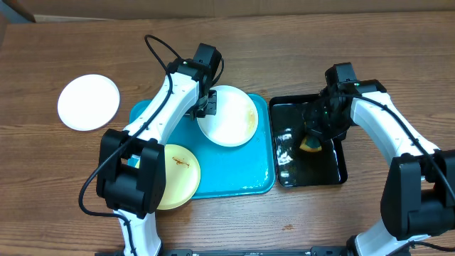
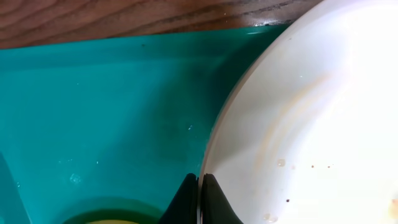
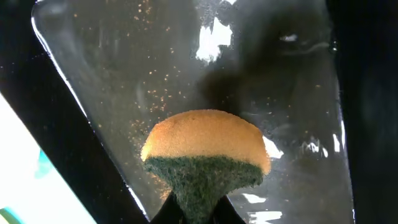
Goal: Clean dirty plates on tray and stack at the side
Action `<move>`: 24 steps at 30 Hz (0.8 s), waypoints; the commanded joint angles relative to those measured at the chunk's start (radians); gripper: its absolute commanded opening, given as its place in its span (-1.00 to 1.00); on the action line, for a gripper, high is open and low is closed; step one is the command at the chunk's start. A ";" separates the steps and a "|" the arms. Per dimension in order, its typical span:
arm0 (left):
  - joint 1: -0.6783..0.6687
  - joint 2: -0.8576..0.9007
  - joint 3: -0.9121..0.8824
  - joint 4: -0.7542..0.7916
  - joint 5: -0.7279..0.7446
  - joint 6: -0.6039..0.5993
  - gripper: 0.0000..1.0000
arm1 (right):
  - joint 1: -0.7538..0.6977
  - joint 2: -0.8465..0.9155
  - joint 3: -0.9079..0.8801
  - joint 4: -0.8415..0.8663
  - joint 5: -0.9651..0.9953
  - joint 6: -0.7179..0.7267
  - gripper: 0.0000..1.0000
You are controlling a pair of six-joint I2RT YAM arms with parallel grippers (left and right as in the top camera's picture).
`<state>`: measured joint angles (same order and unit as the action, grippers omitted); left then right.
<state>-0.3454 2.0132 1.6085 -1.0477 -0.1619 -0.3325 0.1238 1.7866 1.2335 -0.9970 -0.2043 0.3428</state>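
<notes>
Station check, positions referenced to the turquoise tray.

Left gripper – clenched on the left rim of the smeared white plate; the two fingers stand almost together with the thin plate edge between them. This plate occupies the tray's far-right portion, and its far edge passes over the tray's far rim. It carries a brown streak near its right rim, plus a faint ring stain and dark specks in the left wrist view. I cannot tell whether it is raised off the tray floor.

Yellow plate – at the tray's near-left corner, overlapping the near rim, with a brown smear at its centre and its left edge hidden by the arm.

Second white plate lies on the table, just to the tray's left.

Right gripper is clamped on a sponge by its green scouring layer, orange side outward, over the wet black tray, which sits just beside the turquoise tray's right rim.
</notes>
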 commanded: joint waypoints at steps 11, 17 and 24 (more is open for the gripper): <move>0.011 -0.032 0.141 -0.064 0.075 0.041 -0.92 | -0.008 -0.042 0.019 -0.006 0.013 -0.025 -0.93; 0.045 -0.033 0.167 -0.074 0.172 0.064 -0.92 | -0.016 -0.065 0.043 -0.037 0.014 -0.031 -0.93; 0.085 -0.033 0.195 -0.092 0.253 0.076 -0.92 | -0.027 -0.070 0.104 -0.110 0.074 -0.037 -0.92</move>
<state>-0.2787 2.0132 1.7588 -1.1343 0.0082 -0.2836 0.1043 1.7569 1.2907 -1.0962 -0.1749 0.3172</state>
